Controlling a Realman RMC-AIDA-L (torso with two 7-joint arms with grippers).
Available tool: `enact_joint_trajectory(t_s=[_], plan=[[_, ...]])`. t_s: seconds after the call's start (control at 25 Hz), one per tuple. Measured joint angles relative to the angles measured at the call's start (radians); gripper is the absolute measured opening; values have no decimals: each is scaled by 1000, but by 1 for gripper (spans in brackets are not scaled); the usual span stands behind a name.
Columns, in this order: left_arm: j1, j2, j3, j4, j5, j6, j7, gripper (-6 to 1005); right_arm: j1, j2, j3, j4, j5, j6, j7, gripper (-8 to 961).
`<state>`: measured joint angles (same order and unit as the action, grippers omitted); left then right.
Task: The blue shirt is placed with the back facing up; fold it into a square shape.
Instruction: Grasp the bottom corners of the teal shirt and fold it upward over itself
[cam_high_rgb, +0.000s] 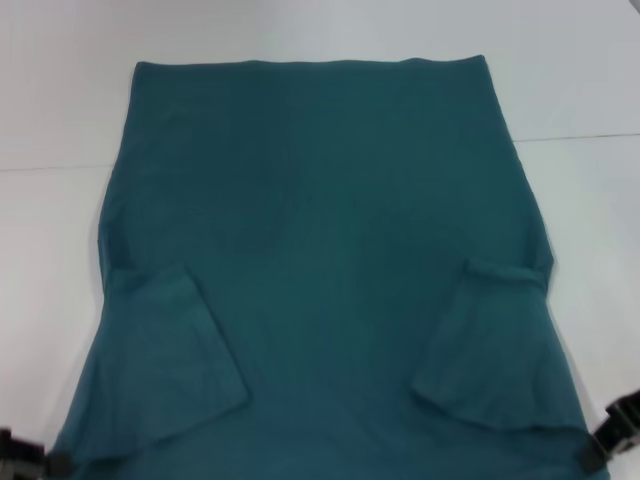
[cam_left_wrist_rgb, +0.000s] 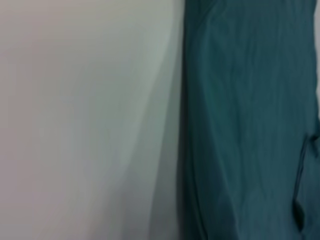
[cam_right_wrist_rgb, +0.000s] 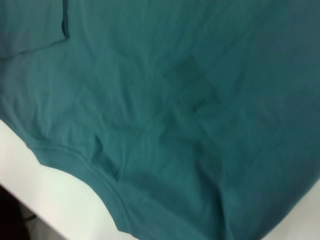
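I see the blue shirt lying flat on the white table, and it fills most of the head view. Its straight hem is at the far side, and both short sleeves are already turned inward onto the body, one on my left and one on my right. The near part with the shoulders goes under the lower edge of the view.

The left gripper sits at the near left corner of the shirt and the right gripper at the near right corner. Only small black parts of them are visible, so I cannot tell if their fingers are apart or closed, or if they hold the cloth. The wrist views show fabric and table, and the right one also a dark area past the table's edge.

I judge the fabric as soft, light and matte, without any stiffness. It will hang down and fold by itself when lifted, and it can drag on the table. The right wrist view shows small wrinkles and a stitched curved edge lying on the white surface, so the cloth is thin and easy to crease.

For the next fold I would have the grip at the two near corners, on the doubled seam where the cloth is thicker, and carry both sides together toward the far hem. If one side goes faster, I think the square becomes crooked.
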<state>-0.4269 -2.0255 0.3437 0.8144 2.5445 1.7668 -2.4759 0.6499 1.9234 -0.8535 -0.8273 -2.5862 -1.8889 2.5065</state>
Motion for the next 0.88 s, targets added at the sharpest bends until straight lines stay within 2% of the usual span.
enact_joint_trajectory(t_s=[0.32,0.48,0.68,0.88], plan=[[19,-7,1,22,72,157,54,26,-53,0,3,-11,1,-79,-33,33],[12,-6,1,16,71,220,93,26,-55,-1,35,-4,9,-80,-64,33],[-46,8,-8,-2,61,240,98,26,-27,-10,162,2,15,-84,-118,33],[-131,34,-36,-73,13,207,67,26,-3,-30,267,22,49,-51,-114,33]])
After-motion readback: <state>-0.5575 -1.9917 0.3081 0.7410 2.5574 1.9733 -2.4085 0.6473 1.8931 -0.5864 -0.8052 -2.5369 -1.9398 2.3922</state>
